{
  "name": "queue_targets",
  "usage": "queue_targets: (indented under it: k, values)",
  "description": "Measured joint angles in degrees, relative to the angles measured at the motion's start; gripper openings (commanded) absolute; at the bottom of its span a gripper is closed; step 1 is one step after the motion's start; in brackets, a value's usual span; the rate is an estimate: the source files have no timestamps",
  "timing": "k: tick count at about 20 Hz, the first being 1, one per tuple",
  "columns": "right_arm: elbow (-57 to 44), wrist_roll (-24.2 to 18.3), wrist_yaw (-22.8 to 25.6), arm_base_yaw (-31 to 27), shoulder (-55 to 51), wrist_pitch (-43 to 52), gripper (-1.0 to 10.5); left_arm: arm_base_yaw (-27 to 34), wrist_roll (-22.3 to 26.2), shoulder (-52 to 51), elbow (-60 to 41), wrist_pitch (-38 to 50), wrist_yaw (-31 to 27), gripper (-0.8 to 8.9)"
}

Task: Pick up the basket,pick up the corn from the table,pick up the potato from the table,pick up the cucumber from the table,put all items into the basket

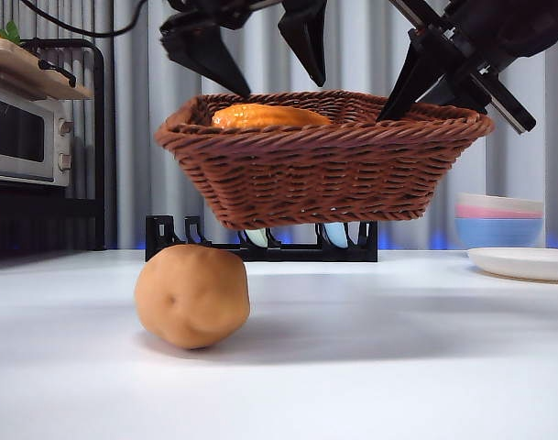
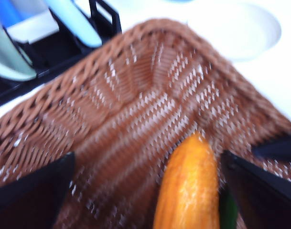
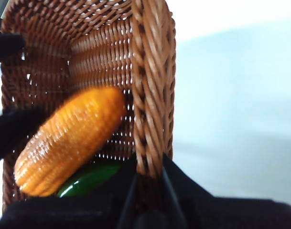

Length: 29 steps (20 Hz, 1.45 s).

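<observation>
Closest to the low front camera sits the potato [image 1: 192, 295], a smooth tan lump resting alone on the white bench [image 1: 370, 367], not yet collected. Above and just behind it hangs the basket [image 1: 324, 165], brown wicker, lifted clear of the bench so that its shadow falls beneath it. It stays aloft because the right gripper [image 3: 147, 179] has its fingers pinched over the braided rim on one side, one inside and one outside the wall. That grip, I judge, keeps the basket steady as a catching tray. Inside lies the corn [image 3: 69, 140], glossy orange and ridged, tilted across the basket floor, and under its lower end peeks the dark green cucumber [image 3: 88, 179]. The left gripper [image 2: 145, 186] hovers over the basket's interior with its fingers spread wide and holding nothing, the corn lying between and below them. Behind stand a black rack [image 1: 260, 240], stacked bowls [image 1: 498, 218] and a pale plate [image 1: 526, 263]. Two of three items appear to be in.
</observation>
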Motion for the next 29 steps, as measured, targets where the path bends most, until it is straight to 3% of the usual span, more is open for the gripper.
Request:
queue_targets:
  k: [6, 9, 12, 19, 25, 29]
  values:
    - [0.00, 0.02, -0.33, -4.55, 0.00, 1.22, -0.1, -2.19, -3.43, -16.46, 0.22, -19.32, 2.23, 5.34]
    - [0.00, 0.04, -1.09, -8.20, 0.00, 2.86, -0.1, -4.79, -8.24, -23.87, 0.22, -31.87, 3.06, 5.34]
    - [0.22, 0.04, -1.53, -10.73, 0.00, 2.86, -0.1, -9.22, -13.27, -24.28, -0.81, -38.25, 1.77, 5.34]
    - [1.92, 0.02, -4.13, -15.17, 0.00, 2.89, -0.1, -15.93, -18.69, -23.61, -14.25, -31.74, -0.63, 5.35]
    - [3.41, -0.17, -5.88, -16.61, 0.00, 2.91, -0.1, -15.17, -25.73, -21.62, -25.22, -20.35, 0.28, 5.44]
    - [3.56, -0.17, -5.88, -17.00, 0.00, 2.93, -0.1, -12.46, -29.55, -17.77, -26.56, -13.62, 0.44, 5.44]
